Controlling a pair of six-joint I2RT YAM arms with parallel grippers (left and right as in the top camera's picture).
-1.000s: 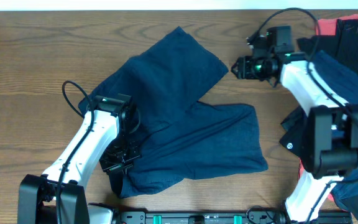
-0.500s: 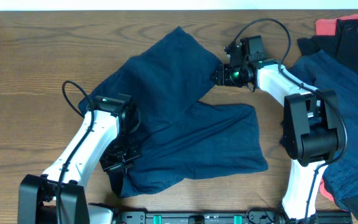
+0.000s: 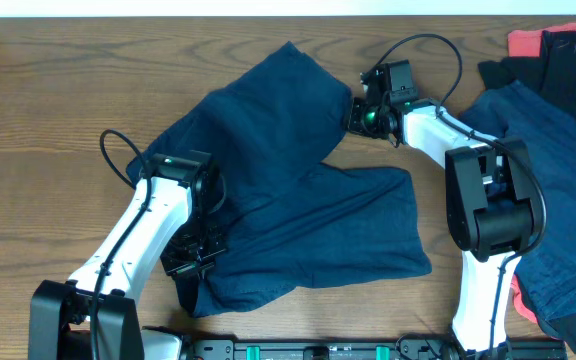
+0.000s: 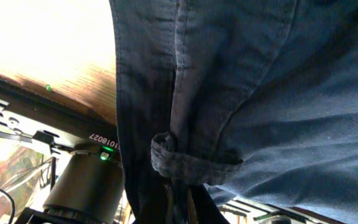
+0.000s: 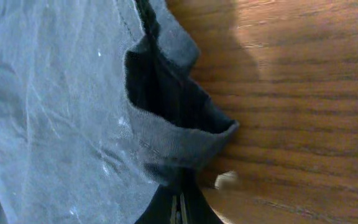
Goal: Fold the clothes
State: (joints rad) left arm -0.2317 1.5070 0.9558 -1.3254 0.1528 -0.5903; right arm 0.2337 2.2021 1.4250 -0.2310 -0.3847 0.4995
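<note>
The navy garment [image 3: 298, 200] lies spread on the tabletop [image 3: 58, 120], left of the heap of other clothes [image 3: 558, 90] and clear of it. It is bent in the middle, so one part runs away from you and the other back toward the heap.

Expect thin, limp, light cloth. It will sag from any held point, drag on the wood and wrinkle sooner than slide as one sheet. It won't break, but a single layer slips out of a shallow pinch.

Your right tool [image 3: 353, 115] sits between the heap and the garment, at the garment's far corner nearest the heap. In the wrist view its fingers look drawn together on the stitched hem, where the rolled hem opening [image 5: 166, 118] gapes above the wood. Your left tool [image 3: 193, 262] is at the garment's near corner, the one farthest from the heap, and appears clamped on the cloth just below a turned-up cuff [image 4: 191, 162].

Hems and seams are your best holds, because doubled cloth gives the fingers more to bite. Take a deep grip there, lift both corners evenly and keep the cloth taut between them, since slack will bunch the fold.
</note>
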